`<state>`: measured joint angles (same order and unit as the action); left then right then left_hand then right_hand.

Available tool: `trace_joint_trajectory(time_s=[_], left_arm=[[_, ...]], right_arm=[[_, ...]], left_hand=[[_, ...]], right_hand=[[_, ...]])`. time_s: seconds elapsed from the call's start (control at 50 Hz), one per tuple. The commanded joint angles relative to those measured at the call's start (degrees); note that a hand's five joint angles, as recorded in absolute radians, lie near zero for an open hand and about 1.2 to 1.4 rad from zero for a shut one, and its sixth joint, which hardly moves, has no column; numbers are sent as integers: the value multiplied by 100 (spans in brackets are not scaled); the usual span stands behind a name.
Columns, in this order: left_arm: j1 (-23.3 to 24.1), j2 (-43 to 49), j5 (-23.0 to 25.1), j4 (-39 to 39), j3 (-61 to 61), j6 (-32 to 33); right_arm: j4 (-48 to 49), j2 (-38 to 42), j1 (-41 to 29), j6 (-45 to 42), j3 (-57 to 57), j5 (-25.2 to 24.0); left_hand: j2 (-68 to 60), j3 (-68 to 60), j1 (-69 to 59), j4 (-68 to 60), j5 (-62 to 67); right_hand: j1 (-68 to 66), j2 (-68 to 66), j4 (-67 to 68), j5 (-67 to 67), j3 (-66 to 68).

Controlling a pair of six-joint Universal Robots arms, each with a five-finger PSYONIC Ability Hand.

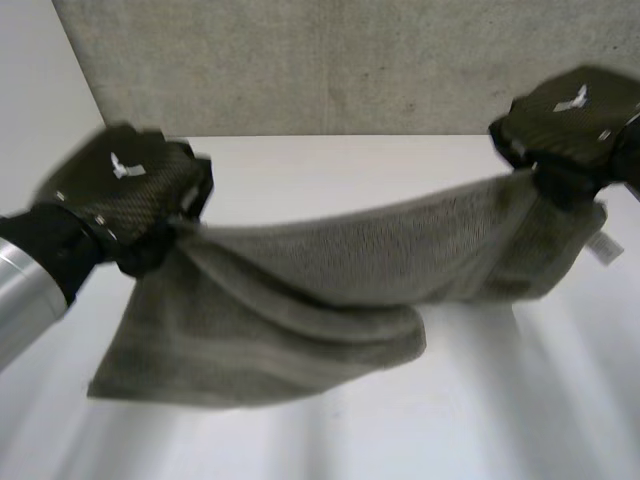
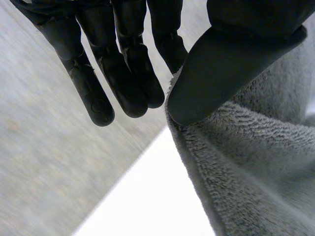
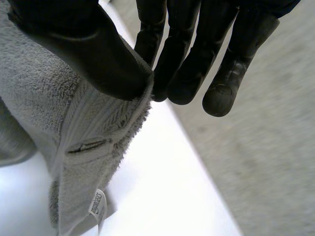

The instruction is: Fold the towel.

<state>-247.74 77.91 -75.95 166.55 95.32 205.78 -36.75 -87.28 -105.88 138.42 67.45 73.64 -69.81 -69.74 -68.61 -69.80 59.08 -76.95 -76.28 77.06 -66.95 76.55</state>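
towel (image 1: 340, 265) is held by two corners above desk (image 1: 470, 400) | left hand (image 1: 120, 190), right hand (image 1: 575, 110): fingers (image 2: 128, 83) are clamped on it | hands are spread apart so that it hangs open for folding

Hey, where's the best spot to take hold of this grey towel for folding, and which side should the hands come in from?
Its two top corners, one per hand, each from its own outer end. The towel hangs as one long sagging span, so end grips keep it spread. The left hand and right hand pinch those corners between thumb and fingers.
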Motion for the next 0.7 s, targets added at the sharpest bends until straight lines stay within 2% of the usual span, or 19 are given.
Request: trace_joint_trajectory(time_s=[0.02, 0.14, 0.18, 0.2, 0.24, 0.3, 0.34, 0.36, 0.4, 0.44, 0.5, 0.58, 0.7], left_arm=[[-3, 1408, -7, 35, -30, 111], [-64, 2360, -25, 387, -479, 120], [-99, 2938, -25, 588, -986, 120], [-99, 2941, -25, 589, -989, 120], [-108, 3352, -51, 808, -1679, 120], [-108, 3468, -69, 950, -2061, 120], [-108, 3477, -86, 1422, -2752, 120], [-108, 3477, -86, 1424, -2755, 120], [-117, 3320, -287, 2089, -3245, 85], [-108, 3118, -463, 2388, -3352, 50], [-56, 2723, -718, 2820, -3318, 50], [-29, 2431, -763, 3006, -3107, 68], [6, 1861, -684, 2980, -2082, 112]], right_arm=[[-25, 1123, -38, -167, 14, 36], [239, 1828, -38, -131, -329, 45], [501, 2266, -125, -70, -836, 150], [502, 2268, -126, -70, -839, 151], [826, 2705, -345, 52, -1704, 421], [1021, 2909, -425, 150, -2254, 616], [1511, 3154, -451, 456, -3356, 975], [1513, 3155, -451, 457, -3361, 977], [2038, 3164, -460, 842, -4123, 1117], [2215, 3121, -460, 1053, -4326, 1126], [2330, 2876, -416, 1423, -4407, 1100], [2287, 2637, -407, 1626, -4284, 1117], [1980, 2111, -381, 1600, -3198, 820]], left_hand=[[-1019, -1026, -1139, -1020, 1092], [-1019, -1026, -1139, -1020, 1092], [-1019, -1026, -1139, -1020, 1092], [-1019, -1026, -1139, -1020, 1092], [-1019, -1026, -1139, -1020, 1092], [-1019, -1026, -1139, -1020, 1092], [-1019, -1026, -1139, -1020, 1092], [-1019, -1026, -1139, -1020, 1092], [-1019, -1026, -1139, -1020, 1092], [-1019, -1026, -1139, -1020, 1092], [-1019, -1026, -1139, -1020, 1092], [-1019, -1026, -1139, -1020, 1092], [-1019, -1026, -1139, -1020, 1092]], right_hand=[[-305, -372, 294, -305, 345], [-305, -372, 294, -305, 345], [-305, -372, 294, -305, 345], [-305, -372, 294, -305, 345], [-305, -372, 294, -305, 345], [-305, -372, 294, -305, 345], [-305, -372, 294, -305, 345], [-305, -372, 294, -305, 345], [-305, -372, 294, -305, 345], [-305, -372, 294, -305, 345], [-305, -372, 294, -305, 345], [-305, -372, 294, -305, 345], [-305, -372, 294, -305, 345]])
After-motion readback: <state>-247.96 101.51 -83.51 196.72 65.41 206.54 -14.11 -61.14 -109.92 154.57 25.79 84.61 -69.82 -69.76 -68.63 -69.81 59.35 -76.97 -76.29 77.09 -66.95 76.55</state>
